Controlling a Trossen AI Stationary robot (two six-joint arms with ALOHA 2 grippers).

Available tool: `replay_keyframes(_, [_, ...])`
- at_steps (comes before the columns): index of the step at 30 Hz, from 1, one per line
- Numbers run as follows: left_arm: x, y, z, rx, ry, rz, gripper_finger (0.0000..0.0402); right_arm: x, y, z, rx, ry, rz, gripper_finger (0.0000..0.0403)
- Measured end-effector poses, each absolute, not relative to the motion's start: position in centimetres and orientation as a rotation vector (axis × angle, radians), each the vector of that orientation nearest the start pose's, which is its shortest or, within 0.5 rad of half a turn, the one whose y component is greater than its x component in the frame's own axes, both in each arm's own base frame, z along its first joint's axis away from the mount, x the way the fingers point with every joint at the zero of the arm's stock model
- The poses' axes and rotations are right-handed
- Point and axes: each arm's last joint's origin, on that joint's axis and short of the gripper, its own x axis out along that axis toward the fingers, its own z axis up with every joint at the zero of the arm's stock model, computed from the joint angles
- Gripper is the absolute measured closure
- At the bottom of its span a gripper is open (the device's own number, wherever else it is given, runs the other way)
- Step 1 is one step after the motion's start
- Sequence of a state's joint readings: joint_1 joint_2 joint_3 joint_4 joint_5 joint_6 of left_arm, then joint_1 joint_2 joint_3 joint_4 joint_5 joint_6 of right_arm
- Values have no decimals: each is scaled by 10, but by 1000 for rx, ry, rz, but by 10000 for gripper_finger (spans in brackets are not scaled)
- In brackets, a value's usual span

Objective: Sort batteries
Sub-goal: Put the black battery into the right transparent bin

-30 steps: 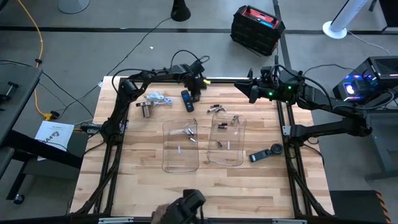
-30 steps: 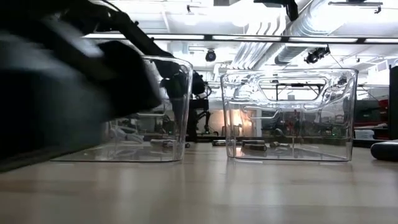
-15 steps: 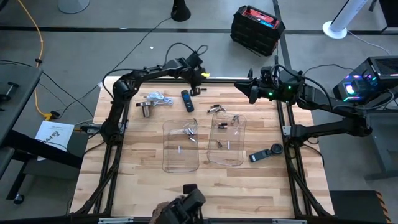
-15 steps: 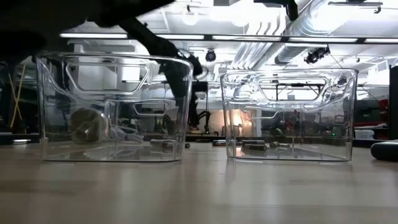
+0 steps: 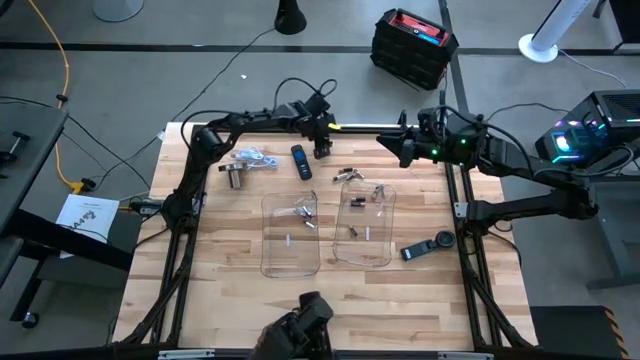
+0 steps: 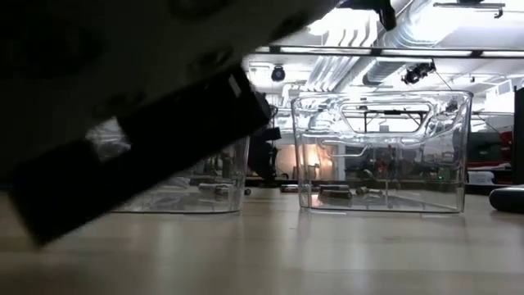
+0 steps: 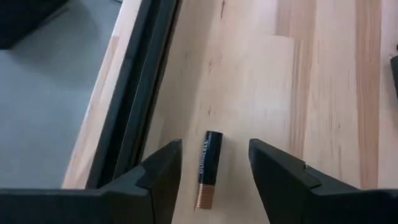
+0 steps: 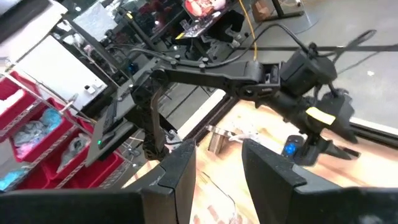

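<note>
A black battery (image 7: 207,168) with a copper end lies flat on the wood close to the table's far edge. My left gripper (image 7: 214,146) (image 5: 322,149) is open above it, one finger on either side, apart from it. Two clear trays (image 5: 290,238) (image 5: 366,226) stand mid-table, each with a few batteries (image 5: 305,212) (image 5: 354,204) on its floor. More loose batteries (image 5: 347,175) lie beyond the right tray. My right gripper (image 8: 217,149) (image 5: 403,147) hangs open with nothing between its fingers at the far right.
A dark remote (image 5: 300,160), a metal cup (image 5: 235,177) and silvery clutter (image 5: 253,156) lie at the far left. Another dark gadget (image 5: 430,247) lies right of the trays. A black frame rail (image 7: 140,81) runs along the far edge. A dark blurred shape (image 6: 123,106) covers the low view's left.
My left gripper has shifted a little toward the table's right and far side, staying by the far edge. In the low view a dark blurred shape has swept across in front of the left tray.
</note>
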State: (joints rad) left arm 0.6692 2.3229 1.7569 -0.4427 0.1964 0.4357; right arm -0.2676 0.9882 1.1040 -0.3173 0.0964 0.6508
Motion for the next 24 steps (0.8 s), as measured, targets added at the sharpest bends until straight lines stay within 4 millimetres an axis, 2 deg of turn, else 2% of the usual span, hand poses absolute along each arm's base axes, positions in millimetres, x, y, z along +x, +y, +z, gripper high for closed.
replay_keyframes(3, [384,304,127,-113,982,206,227,198,-57,392,662,80,-424,277])
replay_keyframes(6, [381,305,127,-120,1007,187,256,198,-57,392,672,77,-426,277])
replay_keyframes(14, [381,303,129,-134,1020,188,386,198,-57,392,709,66,-427,277])
replay_keyframes(19, [382,299,133,-139,1052,227,400,198,-57,392,708,65,-422,277])
replay_keyframes(24, [377,291,136,-128,1127,178,401,198,-57,392,701,67,-421,277])
